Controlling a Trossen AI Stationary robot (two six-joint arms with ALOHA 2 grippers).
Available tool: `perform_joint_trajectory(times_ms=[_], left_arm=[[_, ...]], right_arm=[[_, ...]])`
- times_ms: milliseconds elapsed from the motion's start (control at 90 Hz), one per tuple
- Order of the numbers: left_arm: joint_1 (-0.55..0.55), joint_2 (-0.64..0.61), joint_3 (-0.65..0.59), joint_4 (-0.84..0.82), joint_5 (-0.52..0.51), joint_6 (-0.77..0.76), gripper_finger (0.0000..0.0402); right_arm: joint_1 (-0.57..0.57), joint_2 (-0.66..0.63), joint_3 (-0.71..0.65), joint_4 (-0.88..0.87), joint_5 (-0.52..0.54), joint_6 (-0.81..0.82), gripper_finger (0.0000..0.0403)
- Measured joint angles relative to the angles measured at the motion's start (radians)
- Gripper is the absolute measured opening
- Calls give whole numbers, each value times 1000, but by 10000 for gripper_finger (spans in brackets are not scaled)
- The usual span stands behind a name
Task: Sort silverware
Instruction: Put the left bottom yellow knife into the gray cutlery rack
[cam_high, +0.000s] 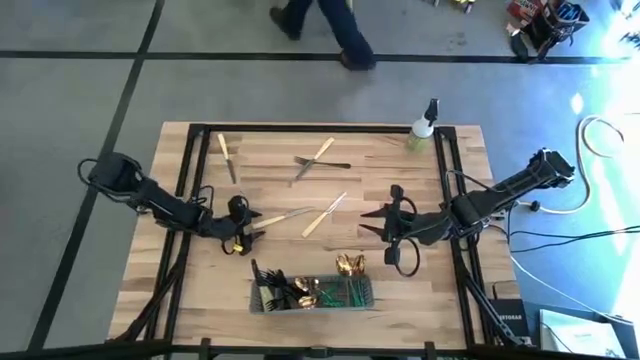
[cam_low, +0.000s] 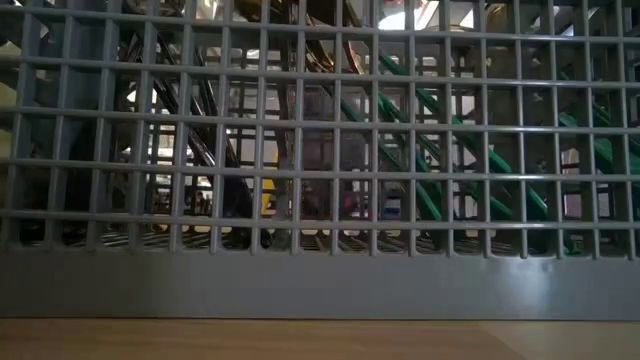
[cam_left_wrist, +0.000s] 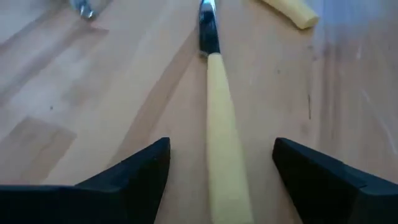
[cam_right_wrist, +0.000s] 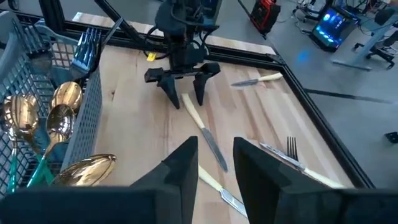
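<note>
**What the views hide**

In the low view the grey wire-mesh caddy (cam_low: 320, 280) fills the frame, hiding both arms. In the left wrist view the cream-handled knife (cam_left_wrist: 219, 112) is cut off at both ends. In the high view, the caddy's cutlery is too small to separate.

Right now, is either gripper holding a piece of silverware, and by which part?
Nothing held. The left gripper is open, straddling the cream-handled knife at its handle, not closed. The right gripper is open and empty.
</note>
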Motion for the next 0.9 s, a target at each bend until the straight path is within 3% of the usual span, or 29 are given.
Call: perform_joint_trajectory(times_ms=[100, 256, 533, 900], left_arm=[[-3, 55, 9, 64, -7, 23, 247], [-2, 113, 17, 96, -5, -17, 172], [-3, 129, 16, 115, 7, -51, 67], [-2, 107, 28, 92, 0, -75, 60]], right_arm=[[-10, 0, 0, 0, 0, -10, 85], [-13, 0, 0, 1, 0, -11, 85], [-13, 0, 0, 4, 0, -11, 85], [-14, 0, 0, 147, 6, -15, 85]])
